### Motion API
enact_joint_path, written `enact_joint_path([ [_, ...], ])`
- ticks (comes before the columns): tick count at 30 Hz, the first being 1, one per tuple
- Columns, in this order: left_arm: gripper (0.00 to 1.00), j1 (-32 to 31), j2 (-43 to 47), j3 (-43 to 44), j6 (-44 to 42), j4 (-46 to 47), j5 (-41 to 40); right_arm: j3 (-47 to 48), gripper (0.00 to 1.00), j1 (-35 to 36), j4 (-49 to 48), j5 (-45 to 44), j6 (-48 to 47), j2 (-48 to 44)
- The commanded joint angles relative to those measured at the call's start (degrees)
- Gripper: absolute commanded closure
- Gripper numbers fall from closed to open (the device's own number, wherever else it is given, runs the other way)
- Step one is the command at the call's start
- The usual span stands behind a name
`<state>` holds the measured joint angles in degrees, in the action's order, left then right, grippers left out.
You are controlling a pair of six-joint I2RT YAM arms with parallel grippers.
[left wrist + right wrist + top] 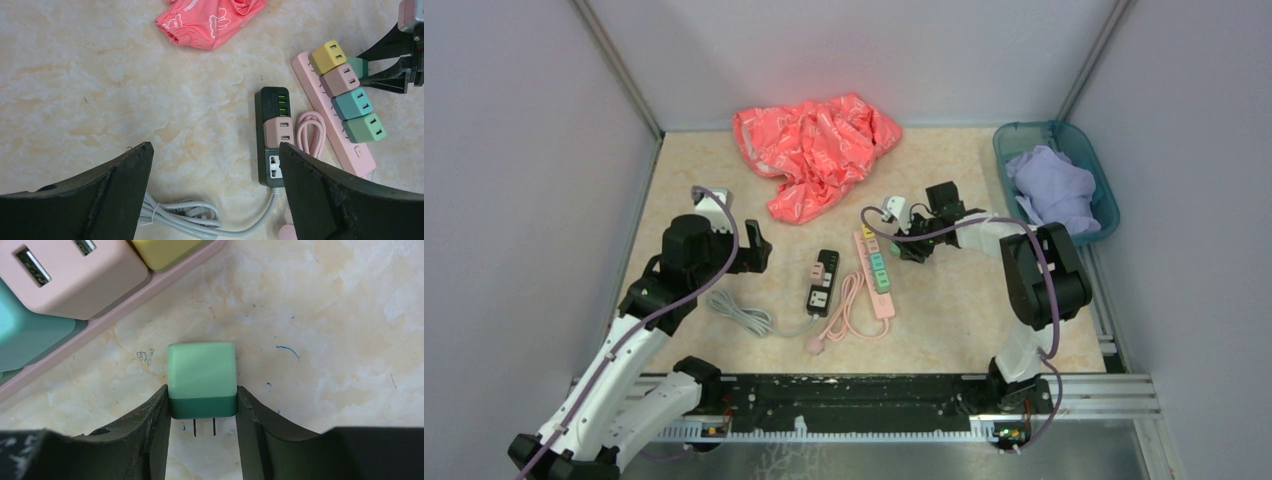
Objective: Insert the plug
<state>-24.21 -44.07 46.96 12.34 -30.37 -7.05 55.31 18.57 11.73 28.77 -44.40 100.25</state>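
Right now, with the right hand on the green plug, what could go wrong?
The green plug has its prongs pointing back into the right hand, so it probably needs turning first. The hand pinches only its prong end; it may twist. Neither the pink strip nor the black strip is held; either could slide.

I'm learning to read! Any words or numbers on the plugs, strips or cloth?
None can be read.
The pink cloth has white prints, too blurred to tell letters.
The pink power strip, black power strip and the green plug held by the right gripper show no lettering.
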Motion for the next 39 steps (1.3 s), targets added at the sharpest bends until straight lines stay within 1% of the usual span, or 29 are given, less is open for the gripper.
enact_joint_path([
  [1, 0.00, 0.8, 0.7, -0.5, -0.3, 1.8, 1.9, 2.1, 0.63, -0.2, -0.4, 1.0, -1.7, -1.8],
  [3, 0.00, 0.8, 0.7, -0.4, 0.0, 1.7, 3.0, 1.4, 0.69, -0.2, -1.3, 1.1, -1.2, -3.6],
  [5, 0.00, 0.8, 1.2, -0.5, 0.4, 1.9, 4.8, 0.6, 0.72, -0.2, -2.5, 1.1, -0.4, -5.0],
  [7, 0.00, 0.7, 1.6, -0.5, 0.8, 2.3, 6.1, -0.1, 0.74, -0.2, -4.1, 1.0, 0.8, -8.8],
  [12, 0.00, 0.7, 1.5, -0.7, 3.1, 2.6, 10.3, -3.2, 0.75, -0.1, -7.3, 1.8, 3.3, -16.1],
  [16, 0.00, 0.8, 1.5, -1.6, 5.5, 3.9, 14.9, -4.5, 0.76, 1.5, -8.6, 2.0, 5.1, -21.0],
  [22, 0.00, 0.7, 1.0, -2.9, 9.1, 5.9, 19.7, -8.2, 0.77, 7.5, -13.5, 1.0, 8.6, -27.7],
  [29, 0.00, 0.7, -0.8, -6.1, 13.3, 10.8, 27.0, -12.5, 0.78, 15.5, -20.4, 0.2, 13.7, -32.4],
  [33, 0.00, 0.7, -2.9, -7.4, 16.1, 14.5, 32.3, -14.9, 0.79, 20.0, -25.3, -1.3, 16.2, -33.3],
  [39, 0.00, 0.7, -6.2, -7.8, 17.8, 17.9, 36.1, -17.7, 0.79, 27.7, -33.0, -4.4, 18.2, -31.7],
])
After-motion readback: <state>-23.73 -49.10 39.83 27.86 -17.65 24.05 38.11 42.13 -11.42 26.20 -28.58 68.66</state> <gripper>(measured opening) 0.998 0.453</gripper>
